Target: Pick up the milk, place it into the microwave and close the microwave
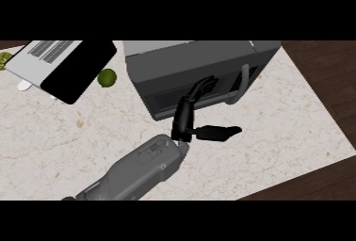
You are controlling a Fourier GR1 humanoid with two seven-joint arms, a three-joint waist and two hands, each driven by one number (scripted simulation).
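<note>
Our forearm is reaching up over the surface, its hand laying straight fingers against the microwave door, thumb splayed, holding nothing, while the milk is showing nowhere.

Pale marble counter, dark wood floor

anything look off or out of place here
No milk shows anywhere on the counter. The microwave looks shut, with one hand stretched flat against its front. A green lime-like fruit lies loose beside the tilted appliance at the upper left.
</note>
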